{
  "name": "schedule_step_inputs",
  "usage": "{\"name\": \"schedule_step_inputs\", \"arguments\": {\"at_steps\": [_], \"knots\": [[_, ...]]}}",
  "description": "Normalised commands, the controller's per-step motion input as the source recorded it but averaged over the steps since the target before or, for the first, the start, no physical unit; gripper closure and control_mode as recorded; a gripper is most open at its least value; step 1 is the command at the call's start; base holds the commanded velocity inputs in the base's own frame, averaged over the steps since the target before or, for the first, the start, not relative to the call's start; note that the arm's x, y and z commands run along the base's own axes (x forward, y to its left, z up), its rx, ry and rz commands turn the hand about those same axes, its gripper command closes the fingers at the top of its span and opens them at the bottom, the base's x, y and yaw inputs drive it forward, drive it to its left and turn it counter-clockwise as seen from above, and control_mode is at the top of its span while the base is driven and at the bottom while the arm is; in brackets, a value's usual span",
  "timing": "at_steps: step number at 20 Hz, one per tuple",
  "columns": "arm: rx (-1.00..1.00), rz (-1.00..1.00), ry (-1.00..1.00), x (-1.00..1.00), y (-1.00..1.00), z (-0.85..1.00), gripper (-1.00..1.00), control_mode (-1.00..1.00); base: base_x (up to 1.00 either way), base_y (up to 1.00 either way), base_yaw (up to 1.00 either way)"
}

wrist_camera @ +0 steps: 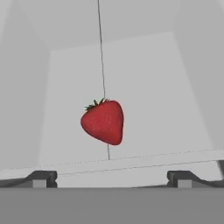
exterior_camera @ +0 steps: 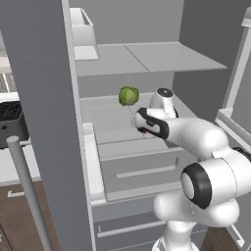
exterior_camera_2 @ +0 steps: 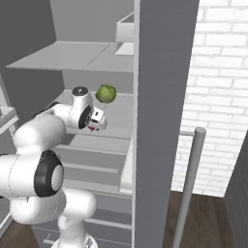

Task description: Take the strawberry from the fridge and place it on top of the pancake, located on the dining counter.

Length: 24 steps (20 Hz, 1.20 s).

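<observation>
hand view, entry one: strawberry (wrist_camera: 103,121), bright red, green cap uppermost and tip pointing down toward the tool's end of the picture, lying on a pale grey fridge shelf (wrist_camera: 144,87) near its front edge. it sits straight ahead of the tool (wrist_camera: 112,178), about midway between the two dark fingertips (wrist_camera: 41,178), apart from both.

entry two: tool, jaws spread as wide as they go, nothing held; the berry is not yet between the fingers.

entry three: fridge (exterior_camera: 44,98), doors open; arm reaching in over the middle shelf, tool (exterior_camera: 143,128) near that shelf's front edge, with a trace of red just beneath it in the left base view.

entry four: green leafy ball (exterior_camera: 128,95), further back on the same shelf (not wanted).

judgement: the berry's long axis seems to run along the line of approach, so a straight advance should set the fingers either side of its width.
</observation>
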Motion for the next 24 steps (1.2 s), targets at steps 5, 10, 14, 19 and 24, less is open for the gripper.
{"name": "schedule_step_inputs", "arguments": {"at_steps": [5,10,14,19,24], "knots": [[0.0,0.0,0.01,0.51,0.01,-0.2,-1.0,-1.0,0.0,0.0,0.0],[-0.01,0.0,0.0,0.27,0.09,-0.31,-1.0,-1.0,0.0,0.0,0.0],[-0.01,0.0,0.0,0.21,0.05,-0.33,-1.0,-1.0,0.0,0.0,0.0],[-0.01,0.0,0.0,0.08,0.03,-0.29,1.0,-1.0,0.0,0.0,0.0],[0.0,0.0,-0.03,-0.2,0.0,-0.28,1.0,-1.0,0.0,0.0,0.0]]}}
